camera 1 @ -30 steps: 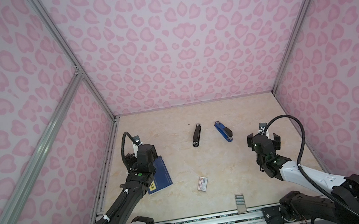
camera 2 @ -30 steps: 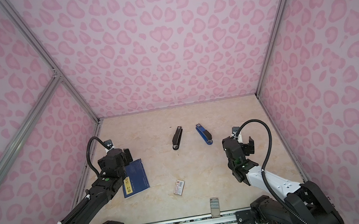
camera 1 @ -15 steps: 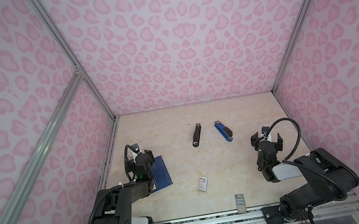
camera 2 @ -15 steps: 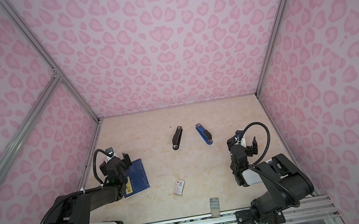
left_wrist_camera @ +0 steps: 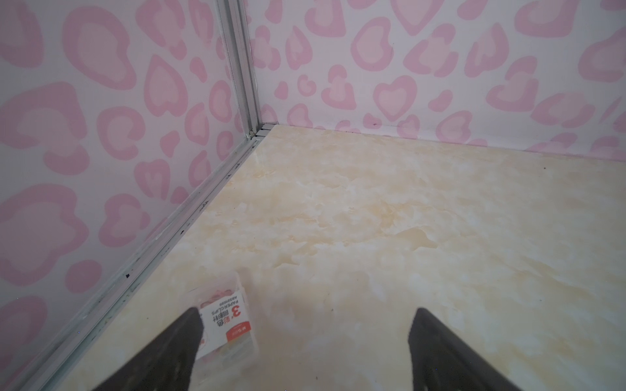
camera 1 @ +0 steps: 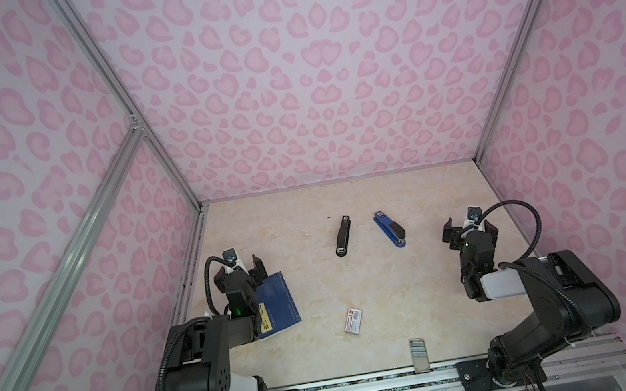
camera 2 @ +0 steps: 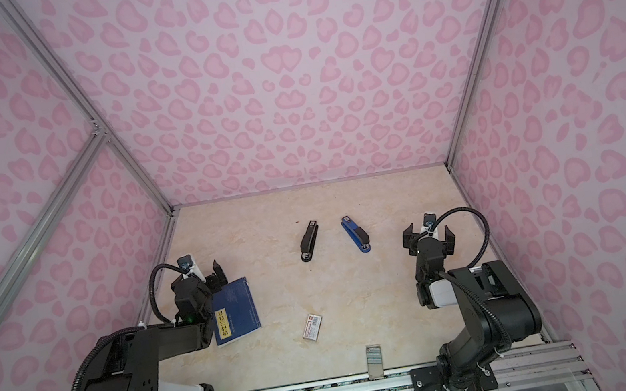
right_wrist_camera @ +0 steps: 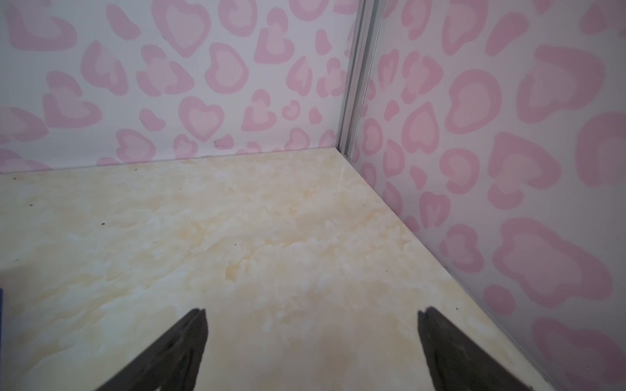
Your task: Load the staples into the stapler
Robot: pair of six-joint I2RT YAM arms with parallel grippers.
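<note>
Pick step not begun.
L gripper [camera 1: 239, 268] & R gripper [camera 1: 469, 228]: jaws wide apart, empty. Thin silvery-grey metal staple strips [camera 1: 418, 351] lie at 6 o'clock of beige marbled tabletop [camera 1: 441, 278]; pinch long sides, approx. level.

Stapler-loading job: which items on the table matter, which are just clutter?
For the job:
- staples, at the near edge
- black stapler
- blue stapler (cannot tell which stapler is meant)

Lying about:
- blue book
- white-and-red barcoded box
- paper-clip box, seen only in the left wrist view
</note>
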